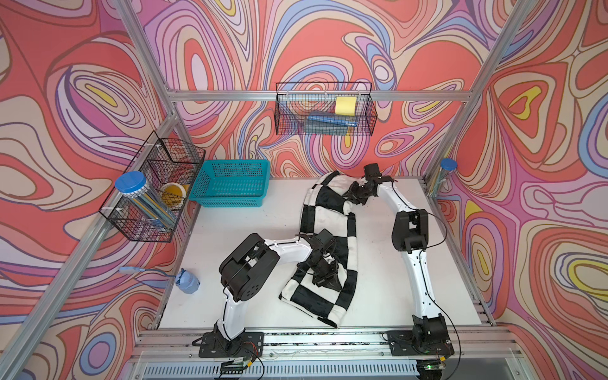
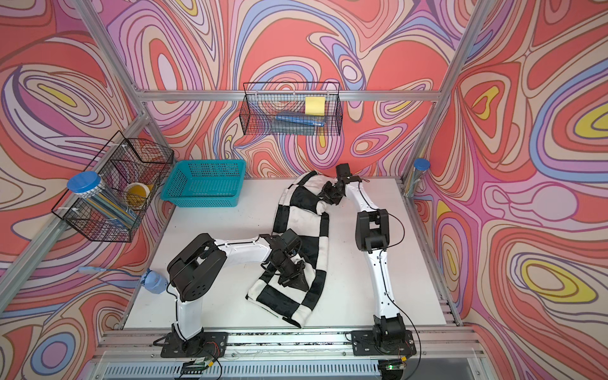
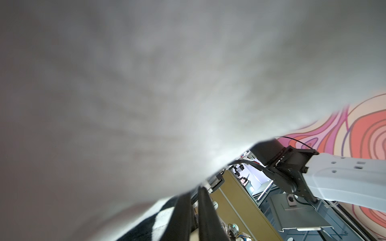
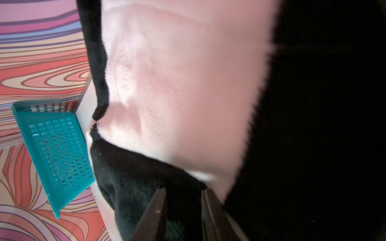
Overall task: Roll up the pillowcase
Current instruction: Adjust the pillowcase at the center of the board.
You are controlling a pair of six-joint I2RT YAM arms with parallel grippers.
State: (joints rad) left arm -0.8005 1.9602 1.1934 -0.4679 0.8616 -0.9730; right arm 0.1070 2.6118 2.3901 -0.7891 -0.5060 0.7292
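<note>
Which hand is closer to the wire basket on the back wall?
Right. The right hand is at the far end of the pillowcase, under the basket; the left hand, over its near half.

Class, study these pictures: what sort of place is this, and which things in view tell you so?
Probably a robot test booth. A left arm and right arm are bolted to a rail, a metal frame carries patterned walls, and a pillowcase lies on the white table.

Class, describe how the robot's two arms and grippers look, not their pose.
The left arm and right arm each have white link shells between boxy black joint housings, on black base plates. Thin black cables run along them. The left gripper and right gripper are black, with narrow dark fingers.
</note>
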